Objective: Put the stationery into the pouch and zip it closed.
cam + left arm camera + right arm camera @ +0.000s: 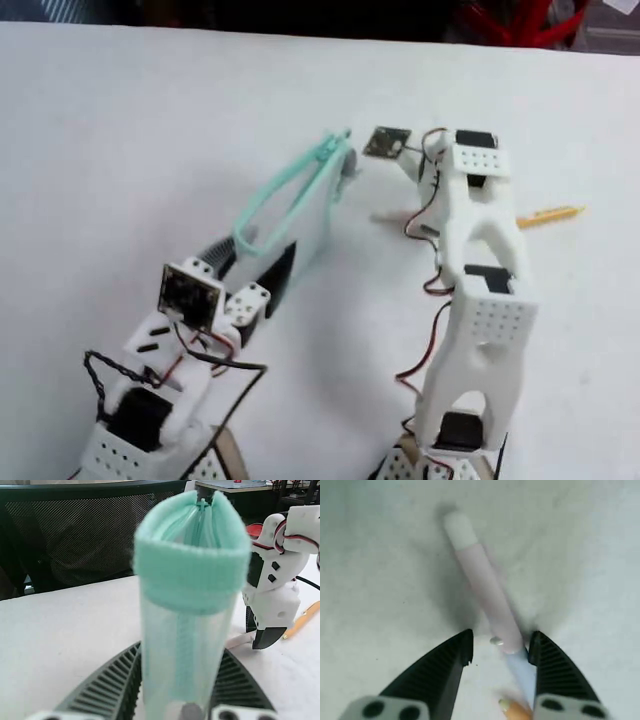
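Left claw (pixel 181 652) clamped on one end of the mint-green translucent zip pouch (pixel 187 580), mouth gaping open. Right claw (pixel 501 639) half open astride the pale pink white-capped pen (pixel 480 575), lying flat on the white table (pixel 380 555) near the pouch's far end. Yellow pencil (pixel 550 214) on the table farther out, beside the right arm (pixel 485 290).

- Your left arm (pixel 165 390) and right arm (pixel 480 320): white printed shells, dotted hole grids.
- Black servos (pixel 478 140) at the joints.
- Red and black cables (pixel 250 368) run loose alongside.
- Fingers (pixel 445 667): dark grey, ribbed inner faces, screw holes in white bases.
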Controlling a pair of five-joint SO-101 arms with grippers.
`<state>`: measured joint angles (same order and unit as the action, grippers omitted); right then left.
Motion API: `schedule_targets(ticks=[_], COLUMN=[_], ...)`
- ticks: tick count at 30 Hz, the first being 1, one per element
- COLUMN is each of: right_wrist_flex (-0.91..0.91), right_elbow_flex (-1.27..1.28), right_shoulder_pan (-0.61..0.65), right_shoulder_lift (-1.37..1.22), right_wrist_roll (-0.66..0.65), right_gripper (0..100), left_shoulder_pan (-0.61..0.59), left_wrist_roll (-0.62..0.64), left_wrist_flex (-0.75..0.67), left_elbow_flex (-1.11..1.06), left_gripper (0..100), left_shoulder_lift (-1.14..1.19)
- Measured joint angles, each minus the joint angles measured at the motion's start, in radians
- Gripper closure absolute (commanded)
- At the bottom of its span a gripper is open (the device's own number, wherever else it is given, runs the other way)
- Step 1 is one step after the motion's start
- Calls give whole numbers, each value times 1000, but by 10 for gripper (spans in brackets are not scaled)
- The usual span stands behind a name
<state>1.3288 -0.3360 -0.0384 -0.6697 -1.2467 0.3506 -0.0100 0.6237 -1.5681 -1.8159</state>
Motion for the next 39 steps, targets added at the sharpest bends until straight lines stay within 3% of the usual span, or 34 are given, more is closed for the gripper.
schedule_targets(ticks=[3,7,16,24,27,31,35,39], right_wrist_flex=[-17,-80,-101,58,78,78,78,78], right_elbow_flex=[-15,-23,-28,-26,-26,-26,-26,-28], right_shoulder_pan=[-5,-8,-11,-37,-34,-3,120,315], right_shoulder_lift=[-29,-66,-8,334,502,740,976,1198], right_wrist_roll=[-5,-5,20,55,158,391,635,796], right_gripper=[848,991,981,981,981,981,981,981], left_shoulder_pan=[0,0,0,0,0,0,0,0], left_wrist_roll=[0,0,0,0,0,0,0,0], left_wrist_flex=[0,0,0,0,0,0,0,0], left_elbow_flex=[0,0,0,0,0,0,0,0], left_gripper=[809,809,809,809,809,809,809,809], left_shoulder_lift=[0,0,0,0,0,0,0,0])
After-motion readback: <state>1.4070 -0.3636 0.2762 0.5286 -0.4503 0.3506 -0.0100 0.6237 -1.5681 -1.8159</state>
